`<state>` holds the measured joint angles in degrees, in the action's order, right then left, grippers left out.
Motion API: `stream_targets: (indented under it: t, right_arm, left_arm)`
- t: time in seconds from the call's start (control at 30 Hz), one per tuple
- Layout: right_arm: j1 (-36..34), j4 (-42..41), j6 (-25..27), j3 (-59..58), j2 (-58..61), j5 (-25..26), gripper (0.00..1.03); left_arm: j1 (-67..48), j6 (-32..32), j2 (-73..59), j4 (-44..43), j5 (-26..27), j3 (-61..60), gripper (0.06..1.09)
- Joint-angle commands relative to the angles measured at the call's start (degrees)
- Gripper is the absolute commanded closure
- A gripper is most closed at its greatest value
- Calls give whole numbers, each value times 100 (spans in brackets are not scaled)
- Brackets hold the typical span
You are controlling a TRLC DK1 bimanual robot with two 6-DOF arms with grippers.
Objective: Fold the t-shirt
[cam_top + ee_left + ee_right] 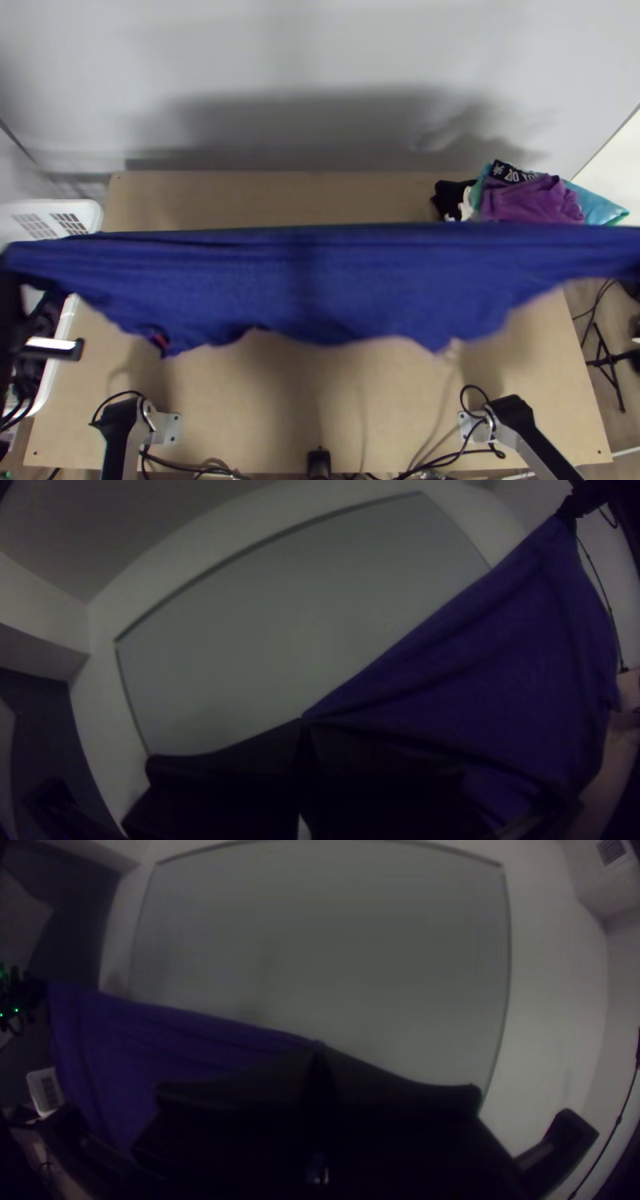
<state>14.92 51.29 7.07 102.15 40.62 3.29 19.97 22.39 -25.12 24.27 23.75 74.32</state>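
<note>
Left gripper (10, 292) and right gripper (319, 1053) were each pressed together on an end of the blue t-shirt's (320, 280) upper edge. Between them the shirt hung stretched wide above the wooden table (280, 400), its upper edge taut, its lower edge uneven, with a small red patch (162, 342) toward the left gripper.

Beside and partly beneath the left gripper stood a white basket (94, 214), with dark cloth (51, 310) in it; the shirt's end crossed in front of part of its rim.

Inward from the right gripper and farther from the arms' bases, a clothes pile lay at the table's far corner: purple cloth (532, 200), teal cloth (596, 206), black cloth (450, 197) and a bit of white. The shirt hid the pile's near side. Below the right gripper's side, a black stand (612, 360) stood off the table.
</note>
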Motion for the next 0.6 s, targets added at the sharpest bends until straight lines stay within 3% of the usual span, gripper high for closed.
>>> stream_targets:
  t: [0.0,0.1,0.3,0.43,0.57]
  right_arm:
    - [-138,-40,-276,1167,-151,-21,100]
    - [-235,-49,-426,982,-248,-188,100]
    - [-85,-409,-127,-1232,-705,-215,100]
    - [-77,-1182,286,-3157,-977,-197,100]
    - [64,-2000,260,-4440,-924,-206,100]
  left_arm:
    - [289,-798,-28,-863,-195,768,103]
    - [253,-956,25,-889,-230,733,103]
    - [139,-578,306,-775,-46,-762,103]
    - [34,-437,491,-784,218,-1851,103]
    - [-54,-455,333,-880,315,-2528,103]
